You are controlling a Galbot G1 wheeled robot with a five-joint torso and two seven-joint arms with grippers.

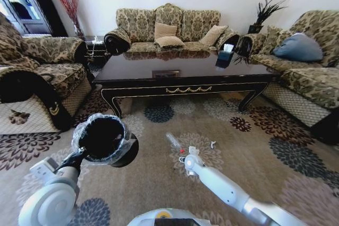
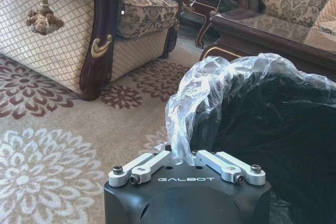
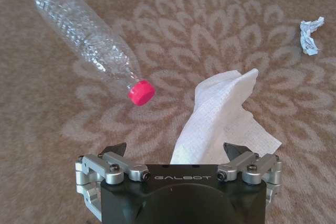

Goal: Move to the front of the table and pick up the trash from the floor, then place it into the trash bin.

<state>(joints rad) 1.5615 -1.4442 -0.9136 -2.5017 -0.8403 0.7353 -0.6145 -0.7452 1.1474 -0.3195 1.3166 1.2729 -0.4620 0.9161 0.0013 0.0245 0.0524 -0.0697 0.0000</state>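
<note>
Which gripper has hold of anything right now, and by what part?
The left gripper holds the trash bin off the carpet, pinched at its liner-covered rim. The right gripper is open around a white tissue on the carpet, not closed on it.

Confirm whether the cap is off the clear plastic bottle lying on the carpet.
No. In the right wrist view the bottle lies on its side on the carpet with its pink cap screwed on.

Sofa ahead of me (image 1: 169, 27): floral, three cushions.
Armchair, my left (image 1: 42, 72): floral, tassel.
Sofa, my right (image 1: 310, 62): blue cushion (image 1: 298, 47).
Carpet (image 1: 265, 146): floral medallions.
</note>
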